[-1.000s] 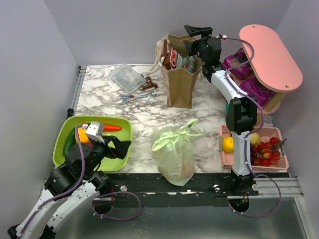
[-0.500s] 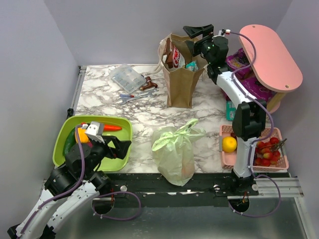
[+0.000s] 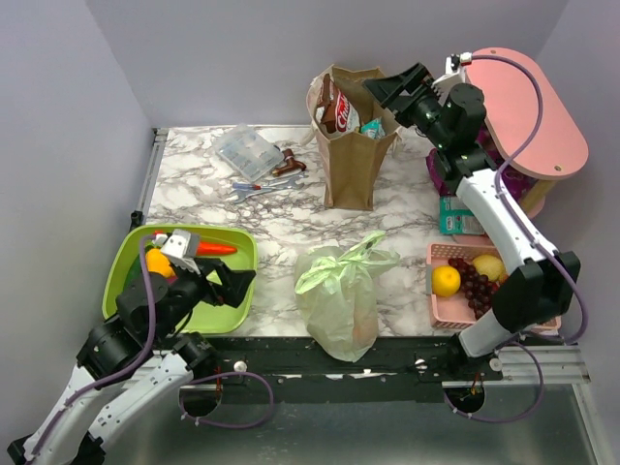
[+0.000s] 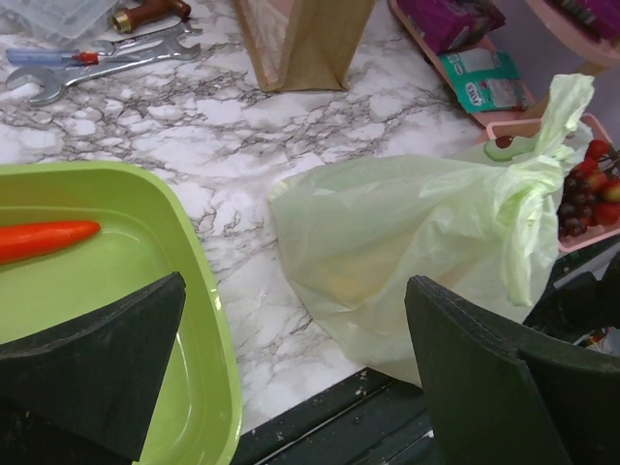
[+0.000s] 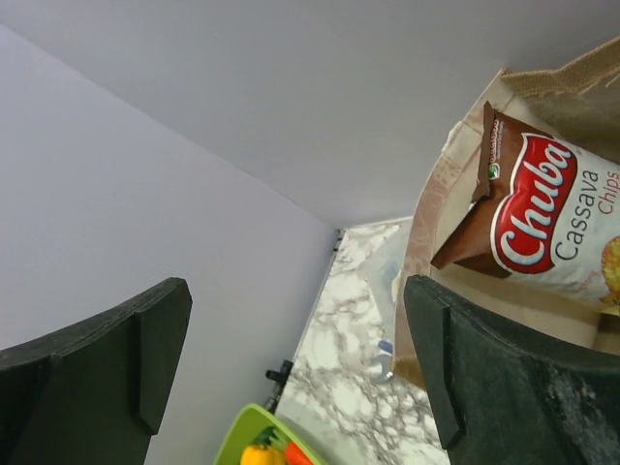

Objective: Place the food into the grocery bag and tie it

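Observation:
The pale green grocery bag (image 3: pixel 337 298) stands full near the table's front edge, its handles knotted on top (image 3: pixel 360 254). In the left wrist view the grocery bag (image 4: pixel 407 242) lies just beyond my fingers, and a yellowish shape shows faintly through its wall; the food inside is otherwise hidden. My left gripper (image 3: pixel 232 286) (image 4: pixel 291 387) hangs open and empty over the green tray's right part. High at the back my right gripper (image 3: pixel 389 89) (image 5: pixel 300 368) is open and empty, beside the top of the brown paper bag.
A green tray (image 3: pixel 242 247) holds a carrot (image 3: pixel 215 249) and a yellow-orange piece. The brown paper bag (image 3: pixel 351 155) holds a chips packet (image 5: pixel 542 223). Tools and a clear box (image 3: pixel 247 152) lie back left. A pink basket (image 3: pixel 441 300) of fruit and a pink shelf (image 3: pixel 528 97) stand right.
My right arm has swung rightward from over the paper bag, uncovering more of the pink basket. The left arm has shifted slightly. The grocery bag has not moved.

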Action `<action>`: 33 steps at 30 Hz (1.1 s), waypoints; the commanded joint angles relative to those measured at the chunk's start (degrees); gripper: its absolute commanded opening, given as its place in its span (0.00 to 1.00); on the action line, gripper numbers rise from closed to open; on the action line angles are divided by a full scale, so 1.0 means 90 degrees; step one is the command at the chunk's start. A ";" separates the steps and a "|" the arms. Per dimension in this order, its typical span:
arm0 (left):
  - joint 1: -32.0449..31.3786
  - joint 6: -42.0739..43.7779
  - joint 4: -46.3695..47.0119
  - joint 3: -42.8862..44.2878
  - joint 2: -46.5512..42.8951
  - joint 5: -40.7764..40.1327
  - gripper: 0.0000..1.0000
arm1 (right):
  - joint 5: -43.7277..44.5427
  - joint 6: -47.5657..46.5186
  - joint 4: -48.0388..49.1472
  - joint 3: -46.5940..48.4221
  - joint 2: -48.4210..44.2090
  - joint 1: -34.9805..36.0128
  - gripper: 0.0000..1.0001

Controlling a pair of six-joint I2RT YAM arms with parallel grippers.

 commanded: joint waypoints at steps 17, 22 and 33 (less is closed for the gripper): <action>-0.0157 0.1331 -0.0621 0.3362 0.3378 0.1978 0.98 | 0.0683 -0.2263 -0.2601 -0.2287 -0.3264 0.0042 1.00; -0.0739 0.1553 -0.0755 0.3929 0.4153 0.1774 0.98 | 0.1495 -0.2805 -0.3256 -0.2278 -0.3761 0.0043 1.00; -0.1883 0.1930 -0.0581 0.4440 0.5681 0.1407 0.99 | 0.1795 -0.2807 -0.3600 -0.2424 -0.4114 0.0045 1.00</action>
